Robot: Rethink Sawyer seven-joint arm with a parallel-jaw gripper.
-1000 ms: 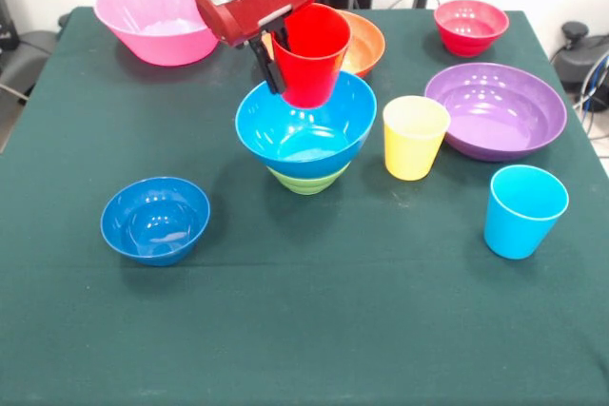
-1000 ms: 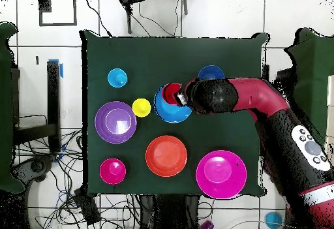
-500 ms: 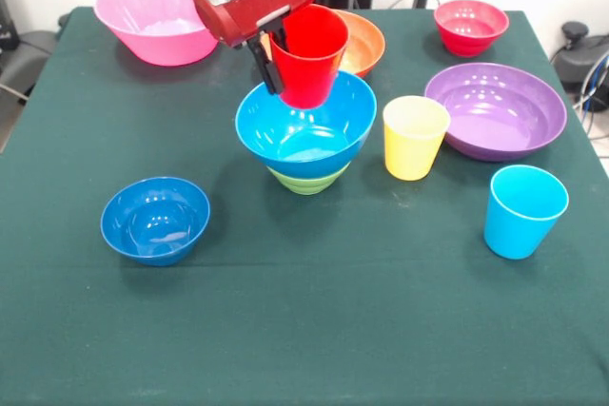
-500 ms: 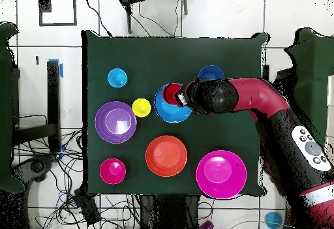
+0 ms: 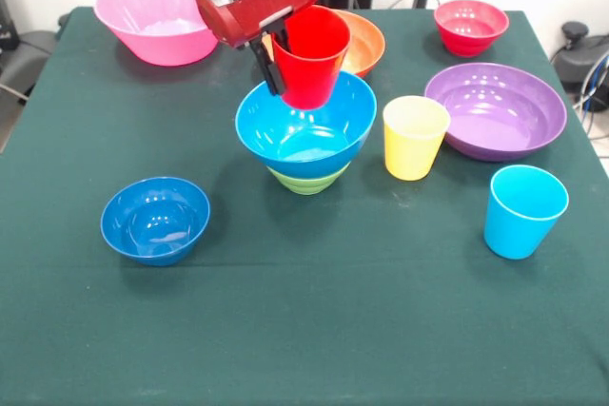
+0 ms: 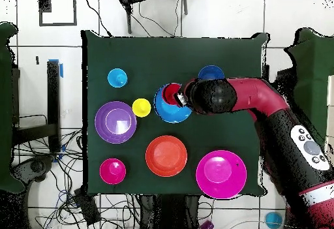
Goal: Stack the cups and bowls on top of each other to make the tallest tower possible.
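Letting go early could tip the red cup point(image 5: 311, 52), pinched by your gripper point(image 5: 270, 56), off the large blue bowl point(image 5: 306, 125).

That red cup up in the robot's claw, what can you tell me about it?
The red cup is a smooth, glossy tumbler that looks like plastic, handleless, tapering toward its base. It stands upright, mouth up and empty as far as the front view shows. The gripper is shut on its rim, one dark finger running down the outside wall. The cup hangs over the large blue bowl, its base still above the rim.
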